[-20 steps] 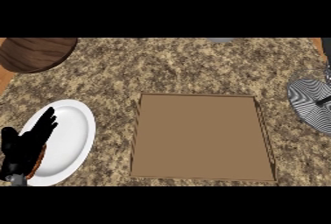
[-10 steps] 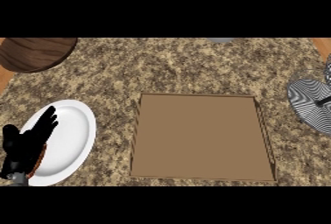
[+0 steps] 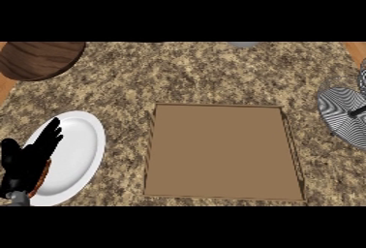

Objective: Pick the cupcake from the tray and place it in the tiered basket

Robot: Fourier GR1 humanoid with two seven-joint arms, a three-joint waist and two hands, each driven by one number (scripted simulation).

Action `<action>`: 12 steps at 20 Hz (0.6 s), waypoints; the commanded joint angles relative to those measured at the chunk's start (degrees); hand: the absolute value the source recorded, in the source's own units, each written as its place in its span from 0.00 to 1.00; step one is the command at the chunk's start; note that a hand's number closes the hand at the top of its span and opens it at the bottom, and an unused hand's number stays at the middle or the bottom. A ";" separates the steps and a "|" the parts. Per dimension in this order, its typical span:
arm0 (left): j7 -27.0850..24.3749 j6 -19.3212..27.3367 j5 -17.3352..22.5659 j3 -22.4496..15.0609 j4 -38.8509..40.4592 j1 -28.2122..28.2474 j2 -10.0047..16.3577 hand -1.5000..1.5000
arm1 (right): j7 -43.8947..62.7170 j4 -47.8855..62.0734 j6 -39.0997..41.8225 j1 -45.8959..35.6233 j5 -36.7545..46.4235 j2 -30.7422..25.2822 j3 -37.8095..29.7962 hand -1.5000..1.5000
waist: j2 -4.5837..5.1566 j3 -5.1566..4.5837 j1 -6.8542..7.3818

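Left hand flat over plate; brown sliver beneath fingers.

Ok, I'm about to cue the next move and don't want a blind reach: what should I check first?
1. Cupcake on the tray: not ok, the tray shows bare.
2. Cupcake found: cannot tell; only a brown edge shows under the left hand, on the white plate.
3. Left hand free: ok, fingers straight, holding nothing visible.
4. Basket in view: ok, striped basket at the right edge, partly cut off.
5. Right hand in view: not ok, it shows nowhere.
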 commanded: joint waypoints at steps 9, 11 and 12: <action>-0.14 -0.23 -0.26 0.23 -0.11 -0.15 -0.28 0.50 | 1.65 6.29 10.87 -1.63 -3.25 -2.12 -3.97 1.00 | 0.03 0.00 0.17; 1.28 0.77 -0.43 -0.13 -2.35 0.61 -0.97 0.50 | 2.47 9.30 15.65 -1.30 -4.77 -4.32 -5.79 1.00 | 0.17 0.06 0.70; 1.58 0.49 -1.11 -0.88 -1.36 0.27 -0.98 0.50 | 4.61 10.16 14.84 0.17 -6.04 -3.75 -7.23 0.00 | 0.40 0.09 0.60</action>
